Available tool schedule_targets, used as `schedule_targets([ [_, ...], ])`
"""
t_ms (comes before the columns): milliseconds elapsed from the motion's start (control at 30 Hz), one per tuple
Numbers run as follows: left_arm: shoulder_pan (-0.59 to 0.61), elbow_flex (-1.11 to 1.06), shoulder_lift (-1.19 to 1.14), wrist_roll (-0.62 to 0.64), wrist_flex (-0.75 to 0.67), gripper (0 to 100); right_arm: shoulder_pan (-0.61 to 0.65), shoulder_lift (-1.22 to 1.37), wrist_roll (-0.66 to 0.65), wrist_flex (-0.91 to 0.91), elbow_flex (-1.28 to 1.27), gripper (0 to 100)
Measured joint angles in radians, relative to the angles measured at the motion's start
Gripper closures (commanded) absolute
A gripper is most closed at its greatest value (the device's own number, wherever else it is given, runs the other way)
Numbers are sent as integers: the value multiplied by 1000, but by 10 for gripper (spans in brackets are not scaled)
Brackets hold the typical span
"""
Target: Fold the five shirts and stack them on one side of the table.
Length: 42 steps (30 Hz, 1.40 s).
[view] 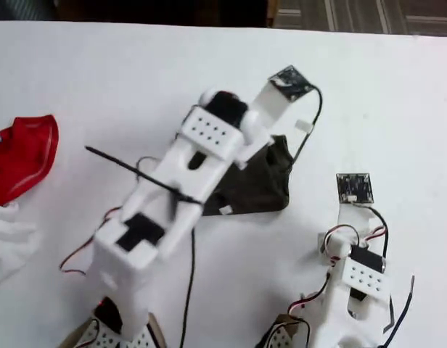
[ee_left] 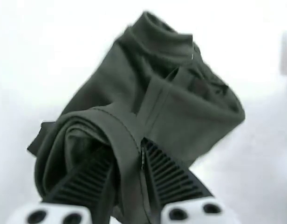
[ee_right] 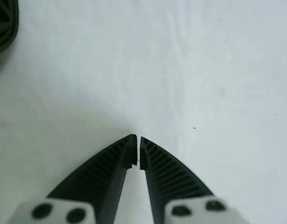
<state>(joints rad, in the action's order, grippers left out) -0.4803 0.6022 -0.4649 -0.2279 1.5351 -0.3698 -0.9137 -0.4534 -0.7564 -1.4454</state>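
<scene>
One dark green shirt (ee_left: 181, 102), crumpled, fold pinched in left claw (ee_left: 129, 158); right claw (ee_right: 138, 140) tips together.

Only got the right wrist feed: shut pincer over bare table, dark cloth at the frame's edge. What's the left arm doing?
Observer: The left pincer is shut on a fold of the dark shirt, which is bunched up, not flat.
Operator: Other shirts anywhere?
Observer: A red shirt lies at the high view's left edge, with white cloth next to it on the side nearer the arms' bases.
Operator: Is my arm touching the dark shirt?
Observer: No. In the high view the right arm sits apart from it, over bare table.
</scene>
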Motion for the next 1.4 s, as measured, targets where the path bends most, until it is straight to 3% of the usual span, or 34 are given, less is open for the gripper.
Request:
schedule_targets([
  [233,-44,376,-247,0,118,963,0,0,0,0,0,981],
  [433,-41,591,-396,0,160,798,0,0,0,0,0,981],
  [700,11,833,-405,-3,235,830,0,0,0,0,0,981],
  [800,95,813,-402,-3,235,993,0,0,0,0,0,981],
  [900,153,684,-391,-2,235,980,0,0,0,0,0,981],
  [1100,153,328,-391,-2,235,973,0,0,0,0,0,981],
  [1400,31,269,-391,58,224,973,-31,0,54,6,0,981],
])
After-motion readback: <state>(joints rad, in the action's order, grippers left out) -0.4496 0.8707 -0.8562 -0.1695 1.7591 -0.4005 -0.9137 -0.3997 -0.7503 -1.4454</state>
